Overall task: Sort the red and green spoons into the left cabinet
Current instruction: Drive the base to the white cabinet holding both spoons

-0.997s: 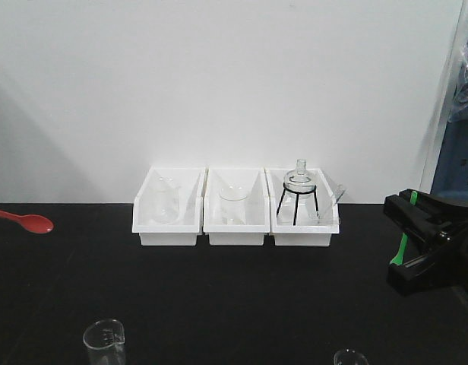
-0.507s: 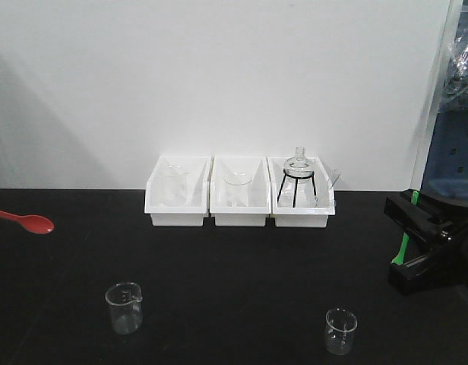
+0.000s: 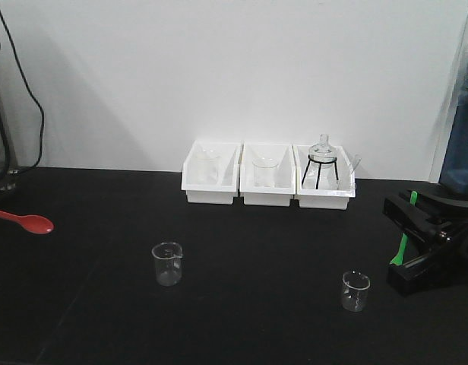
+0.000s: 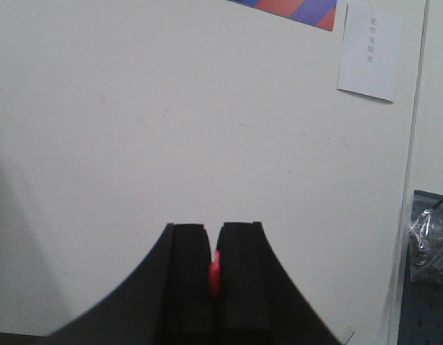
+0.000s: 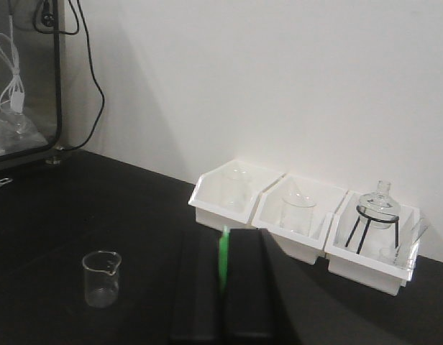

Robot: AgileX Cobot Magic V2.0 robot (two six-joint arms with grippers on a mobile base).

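The red spoon (image 3: 30, 221) pokes in from the left edge of the front view, bowl to the right, above the black table. In the left wrist view my left gripper (image 4: 215, 237) is shut on it, and a sliver of red spoon (image 4: 215, 273) shows between the black pads, facing the white wall. My right gripper (image 3: 405, 228) hangs at the right edge, shut on the green spoon (image 3: 402, 242). In the right wrist view the green spoon (image 5: 223, 260) stands pinched in my right gripper (image 5: 223, 236). The left cabinet is partly in view.
Three white bins (image 3: 211, 195) with glassware stand against the white wall; the right one holds a flask on a black tripod (image 3: 322, 161). Two small glass beakers (image 3: 167, 264) (image 3: 355, 290) stand on the black table (image 3: 257, 319). A black cable (image 3: 33, 99) hangs at the left.
The front view has pulled back and swung left: the bins look smaller and sit further up and right, and both beakers show fully. Both spoons stay gripped at the same spots in the frame.
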